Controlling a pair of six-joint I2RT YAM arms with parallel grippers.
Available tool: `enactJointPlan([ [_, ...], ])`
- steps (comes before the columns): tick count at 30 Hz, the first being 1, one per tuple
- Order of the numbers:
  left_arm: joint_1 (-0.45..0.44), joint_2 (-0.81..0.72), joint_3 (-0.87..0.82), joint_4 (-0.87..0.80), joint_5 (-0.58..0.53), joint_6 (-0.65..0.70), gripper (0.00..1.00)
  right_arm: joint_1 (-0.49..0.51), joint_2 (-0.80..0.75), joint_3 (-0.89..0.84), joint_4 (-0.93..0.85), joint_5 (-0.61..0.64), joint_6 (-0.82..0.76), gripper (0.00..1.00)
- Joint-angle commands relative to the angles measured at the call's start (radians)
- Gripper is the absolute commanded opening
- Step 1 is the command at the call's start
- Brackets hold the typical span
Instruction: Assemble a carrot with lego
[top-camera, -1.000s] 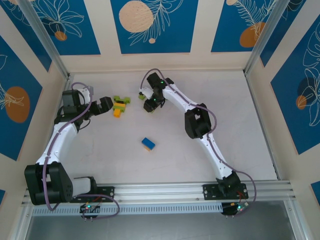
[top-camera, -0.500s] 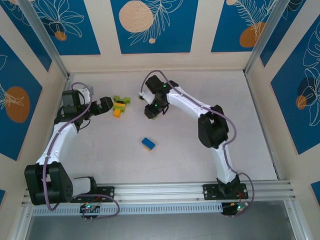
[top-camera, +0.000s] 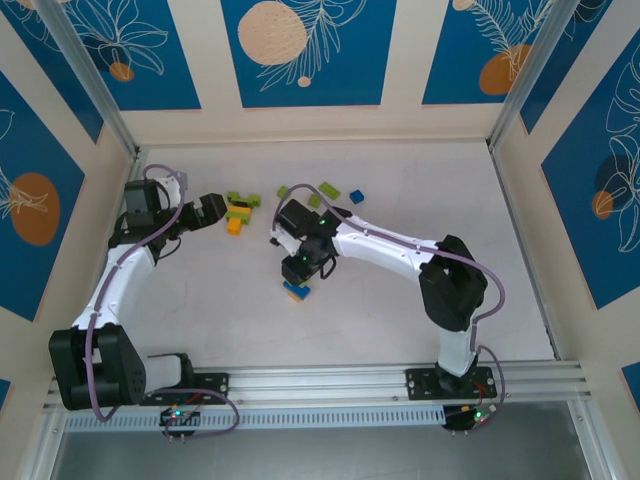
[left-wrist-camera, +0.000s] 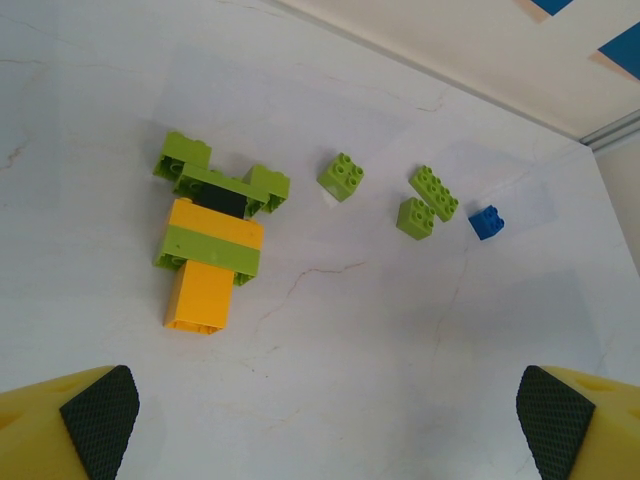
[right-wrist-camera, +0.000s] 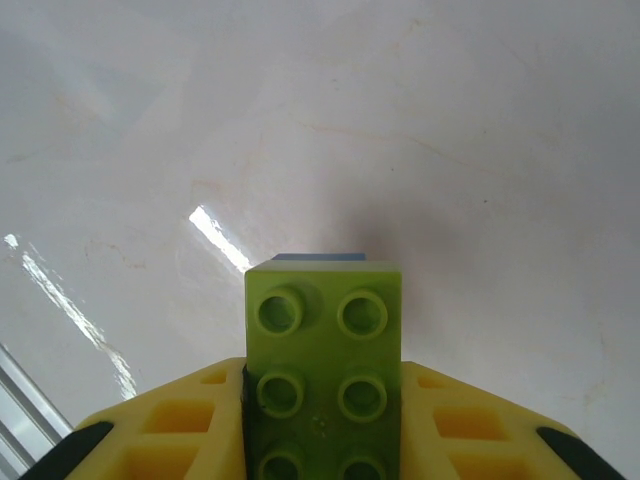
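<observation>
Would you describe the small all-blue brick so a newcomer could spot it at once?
On the table, look toward the far wall, where loose lime green bricks lie in a row. The small blue brick ends that row on the right, the only blue one there.

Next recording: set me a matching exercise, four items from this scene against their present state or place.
Items:
1. left end effector
2. right end effector
3. part-built carrot
4. small blue brick

States:
A. shut on a lime green brick
B. lying beside the loose green bricks
C. open, holding nothing
D. orange and green layers stacked together

Pairs: 1-C, 2-A, 3-D, 4-B
</observation>
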Motion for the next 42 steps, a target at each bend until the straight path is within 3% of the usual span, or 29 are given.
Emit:
enactJointPlan([
  [1,-0.003,0.006,0.03,0.003,0.02,0.004,1.0,0.011,-0.009,-0.019,0.032,0.02,0.042,0.3],
  [42,-0.003,0.007,0.03,-0.001,0.023,0.004,1.0,0.029,-0.076,-0.124,0.099,0.004,0.033,0.3],
])
